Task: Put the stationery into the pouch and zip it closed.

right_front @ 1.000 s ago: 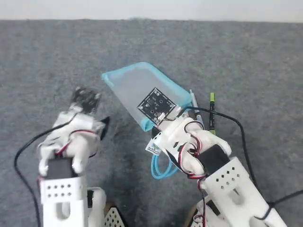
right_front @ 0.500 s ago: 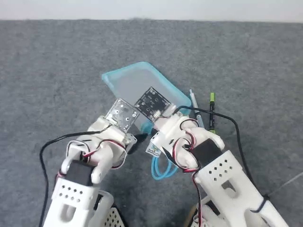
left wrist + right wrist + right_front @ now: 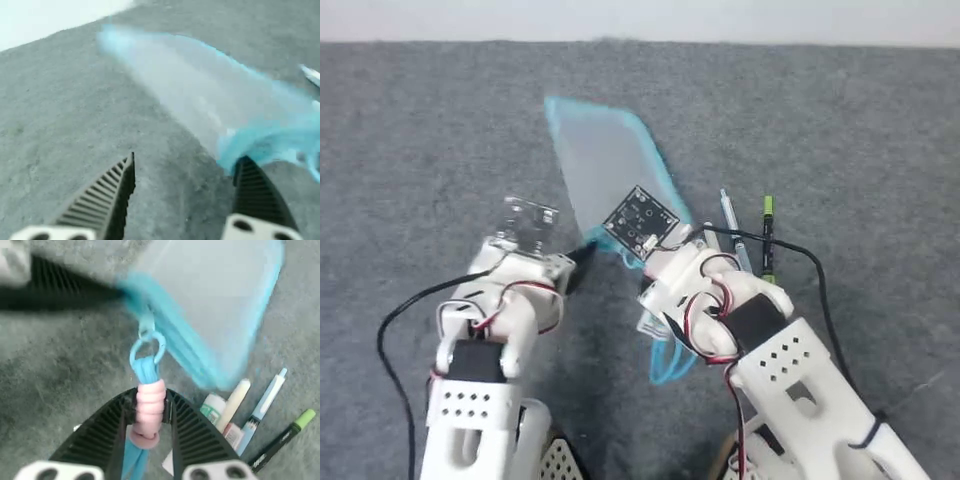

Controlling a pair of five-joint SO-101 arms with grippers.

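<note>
Pouch just swung round in the last second. Its far end now points at about 12 o'clock instead of 10, and the left arm came in to its near corner. Left end effector is wide open with one finger right at that corner, gripping nothing. Right end effector is clamped on the pink bead of the zip cord. Stationery lies on the bench at the pouch's 3 o'clock. So I'd say they're just getting the pouch lined up, nothing's loaded yet.
</note>
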